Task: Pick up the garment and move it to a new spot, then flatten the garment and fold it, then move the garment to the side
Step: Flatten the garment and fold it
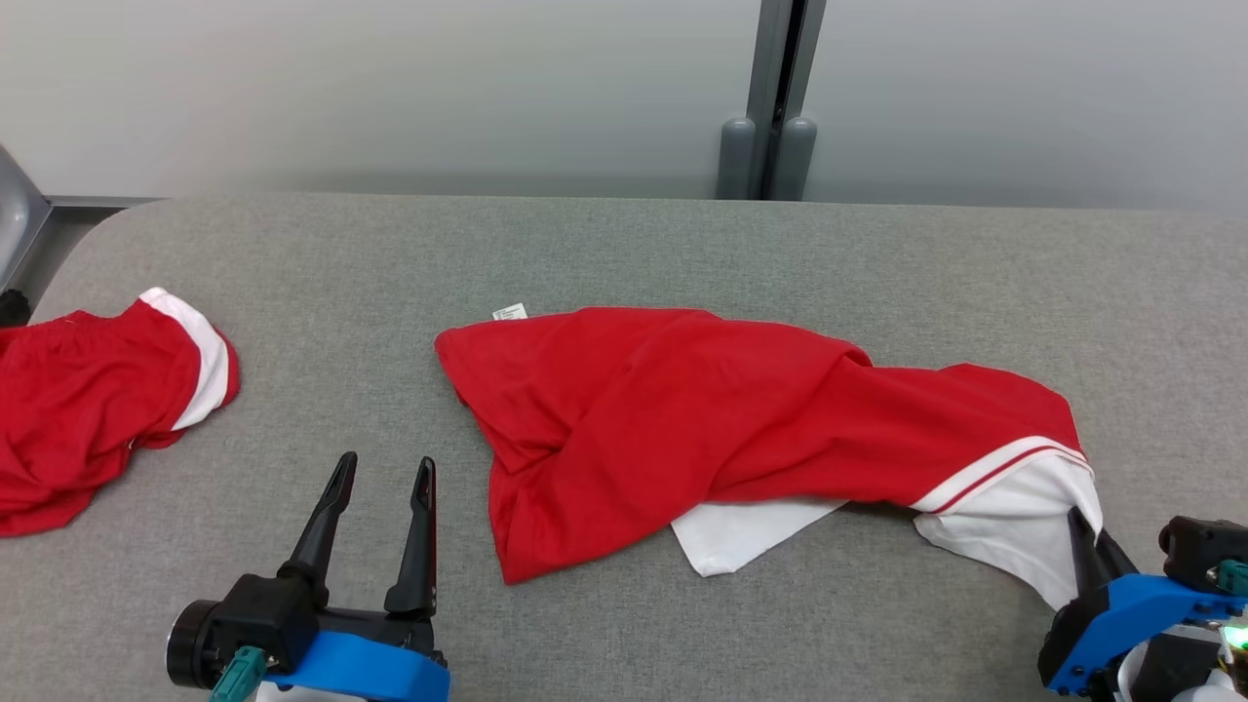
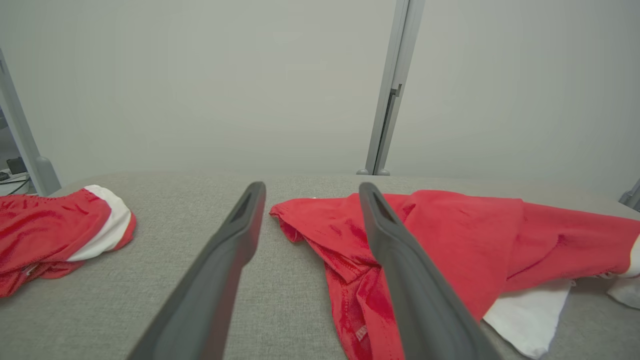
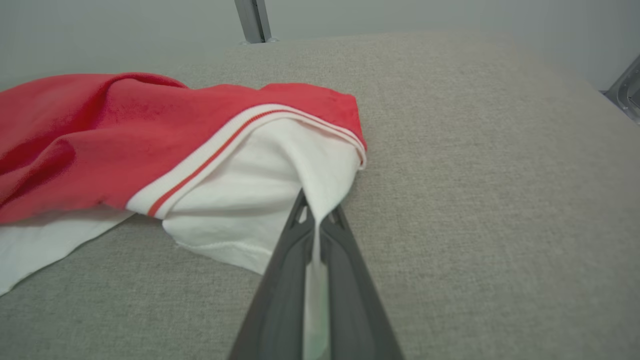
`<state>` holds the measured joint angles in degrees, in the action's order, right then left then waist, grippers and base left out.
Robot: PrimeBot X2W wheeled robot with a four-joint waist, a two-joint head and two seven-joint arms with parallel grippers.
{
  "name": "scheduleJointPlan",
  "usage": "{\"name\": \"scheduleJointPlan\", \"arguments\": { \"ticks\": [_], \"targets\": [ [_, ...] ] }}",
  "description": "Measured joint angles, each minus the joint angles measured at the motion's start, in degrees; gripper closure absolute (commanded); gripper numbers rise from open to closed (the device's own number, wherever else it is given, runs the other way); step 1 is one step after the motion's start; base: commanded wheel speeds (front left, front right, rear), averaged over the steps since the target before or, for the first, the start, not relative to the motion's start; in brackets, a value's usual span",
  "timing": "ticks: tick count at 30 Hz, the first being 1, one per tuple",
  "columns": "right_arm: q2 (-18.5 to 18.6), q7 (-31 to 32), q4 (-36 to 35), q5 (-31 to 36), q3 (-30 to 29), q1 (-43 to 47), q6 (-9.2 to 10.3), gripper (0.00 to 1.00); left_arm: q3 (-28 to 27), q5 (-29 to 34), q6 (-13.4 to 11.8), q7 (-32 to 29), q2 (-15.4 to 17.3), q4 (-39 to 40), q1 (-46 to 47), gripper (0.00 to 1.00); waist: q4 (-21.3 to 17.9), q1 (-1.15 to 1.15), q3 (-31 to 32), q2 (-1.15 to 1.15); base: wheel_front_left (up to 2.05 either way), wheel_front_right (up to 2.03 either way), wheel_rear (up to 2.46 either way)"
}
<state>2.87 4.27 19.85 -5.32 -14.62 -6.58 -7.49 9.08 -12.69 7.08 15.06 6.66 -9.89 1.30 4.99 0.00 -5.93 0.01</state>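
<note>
Right now the garment (image 1: 741, 419) is lying crumpled across the table (image 1: 624, 253), trailing leftward from the right claw (image 3: 317, 215). That claw is clenching the white hem corner, and the cloth is running thin between its closed fingers. Gripping there looks sensible to me: a corner gives a clean handle for dragging the piece to a new spot and pulling it taut. Red cloth is heaping up beyond and to the left of that claw, with a white flap poking out beneath.

The left claw (image 1: 386, 463) is hovering with its fingers spread, gripping nothing. The garment's near red edge is sitting just to its right, which is probably where it is meant to take the opposite end. Off to its far left a second garment (image 1: 88, 400), red with a white band, is resting well apart.

Much is staying unclear. The right claw's tips are sinking into white folds in the head view. The layers under the red heap are hiding, so I cannot tell the garment's shape. A small label (image 1: 509, 312) is too tiny to read, and the second garment is running off the picture's edge.
</note>
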Motion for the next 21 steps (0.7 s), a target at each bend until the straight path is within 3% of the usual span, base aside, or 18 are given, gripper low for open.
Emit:
{"name": "scheduleJointPlan", "arguments": {
  "ticks": [1, 5, 10, 21],
  "targets": [
    [0.0, 0.6, -0.5, 0.5, -0.6, 0.4, 0.00, 0.00, 0.1, 0.0, 0.0, 0.0, -0.1, 0.0, 0.0, 0.00, -0.3, 0.00, 0.1, 0.00, 0.00, 0.00, 0.00],
    [0.0, 0.4, -3.0, 3.0, -1.9, 1.4, 0.00, 0.00, 0.0, 0.0, 0.0, 0.0, -0.2, -0.2, 0.0, 0.00, -1.1, 0.00, 0.7, 0.00, 0.00, 0.00, 0.00],
    [0.0, -6.3, -8.7, 5.4, -0.2, 2.8, 0.00, 0.00, -0.1, 0.0, 0.0, 0.0, -0.3, -0.4, -0.2, 0.00, -1.8, 0.00, 1.7, 0.00, 0.00, 0.00, 0.00],
    [-0.1, -16.5, -15.3, 2.6, 7.5, 8.7, 0.00, 0.00, -0.7, 0.0, 0.0, 0.0, -0.8, -0.9, -2.2, 0.00, -2.3, -0.01, 5.4, 0.00, 0.00, 0.00, 0.00]
  ]
}}
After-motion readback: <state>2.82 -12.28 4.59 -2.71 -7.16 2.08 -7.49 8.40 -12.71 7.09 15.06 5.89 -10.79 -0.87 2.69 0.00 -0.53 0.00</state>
